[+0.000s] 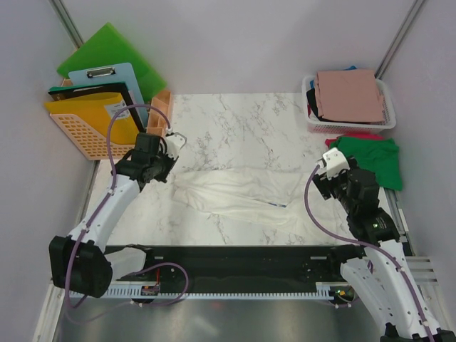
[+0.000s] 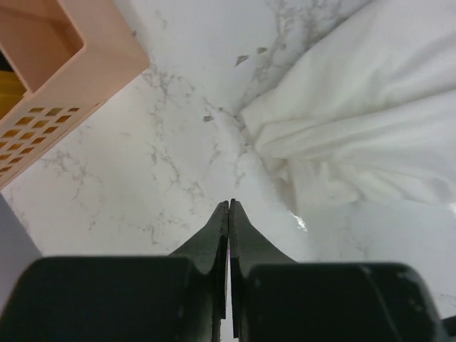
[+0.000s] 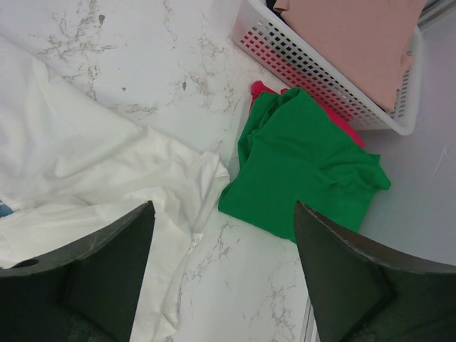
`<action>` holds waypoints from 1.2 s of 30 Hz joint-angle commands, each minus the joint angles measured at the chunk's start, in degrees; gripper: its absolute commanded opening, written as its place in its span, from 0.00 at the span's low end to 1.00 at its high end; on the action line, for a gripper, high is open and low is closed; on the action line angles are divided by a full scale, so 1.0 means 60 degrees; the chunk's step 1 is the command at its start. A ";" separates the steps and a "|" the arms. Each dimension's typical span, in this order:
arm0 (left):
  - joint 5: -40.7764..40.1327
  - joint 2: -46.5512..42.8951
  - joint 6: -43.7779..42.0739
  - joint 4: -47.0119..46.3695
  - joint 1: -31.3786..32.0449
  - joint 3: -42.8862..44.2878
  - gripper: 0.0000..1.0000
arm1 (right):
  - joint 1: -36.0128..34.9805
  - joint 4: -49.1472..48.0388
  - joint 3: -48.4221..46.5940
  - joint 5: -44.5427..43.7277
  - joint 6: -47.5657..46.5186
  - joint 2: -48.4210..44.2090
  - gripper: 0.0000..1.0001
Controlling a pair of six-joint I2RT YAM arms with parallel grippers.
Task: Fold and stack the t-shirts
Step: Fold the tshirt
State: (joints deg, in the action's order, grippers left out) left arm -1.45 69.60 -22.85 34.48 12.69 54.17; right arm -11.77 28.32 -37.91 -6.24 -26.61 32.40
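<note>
A cream-white t-shirt (image 1: 242, 192) lies crumpled and spread across the middle of the marble table. My left gripper (image 1: 174, 139) is at the shirt's left end; in the left wrist view it (image 2: 229, 204) is shut on nothing, above bare marble just left of the cloth (image 2: 370, 121). My right gripper (image 1: 329, 160) hangs at the shirt's right end. It (image 3: 222, 206) is open over the marble between the white shirt (image 3: 85, 157) and a green t-shirt (image 3: 299, 171). A red one (image 3: 260, 89) peeks from under the green. A dusty-pink t-shirt (image 1: 349, 96) tops the basket.
The white mesh basket (image 1: 385, 122) stands at the back right, with the green t-shirt (image 1: 370, 160) in front of it. An orange basket (image 1: 85, 128) with green folder boards and a clipboard sits at the back left, beside a peach crate (image 2: 43, 71). A black rail (image 1: 242, 260) runs along the near edge.
</note>
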 commanded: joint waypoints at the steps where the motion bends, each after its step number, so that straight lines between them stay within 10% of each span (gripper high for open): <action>1: 0.2145 -0.0277 -0.0073 0.0947 0.0053 -0.0341 0.02 | 0.0028 -0.0134 -0.0024 0.0716 0.0216 0.0209 0.80; 4: 0.2321 -0.0131 -0.0248 0.1255 0.0068 -0.0751 0.02 | 0.0043 0.0289 -0.0375 0.1595 0.0202 0.0882 0.59; 8: 0.2835 0.0000 -0.0542 0.1533 0.0082 -0.1250 0.03 | 0.0028 0.0452 -0.0844 0.1948 -0.0018 0.1951 0.81; 14: 0.2747 0.0396 -0.0557 0.1490 0.0083 -0.1208 0.04 | 0.0013 -0.0134 -0.0786 0.2270 0.0055 0.2890 0.86; 17: 0.2849 0.0323 -0.0454 0.1475 0.0097 -0.0959 0.32 | 0.0013 -0.0339 -0.0626 0.2446 0.0216 0.2891 0.87; 18: 0.2850 0.0309 -0.0425 0.1475 0.0097 -0.0899 0.60 | 0.0013 -0.0354 -0.0610 0.2446 0.0216 0.2876 0.87; 21: 0.2733 0.0162 -0.0381 0.1387 0.0112 -0.0753 0.77 | 0.0014 -0.0354 -0.0552 0.2285 0.0187 0.2686 0.88; 32: 0.2000 0.1127 -0.0059 0.1065 0.0141 -0.0665 0.77 | 0.0013 -0.0456 -0.0391 0.2241 0.0143 0.2421 0.90; 35: 0.1971 0.1421 0.0044 0.1021 0.0156 -0.0591 0.68 | 0.0013 -0.0457 -0.0376 0.2227 0.0128 0.2436 0.90; 36: 0.1985 0.1567 0.0058 0.0978 0.0156 -0.0577 0.44 | 0.0013 -0.0486 -0.0376 0.2227 0.0128 0.2451 0.90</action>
State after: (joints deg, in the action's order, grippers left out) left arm 10.72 77.38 -23.73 42.28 13.28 48.51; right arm -11.77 27.55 -40.53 6.63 -26.28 47.09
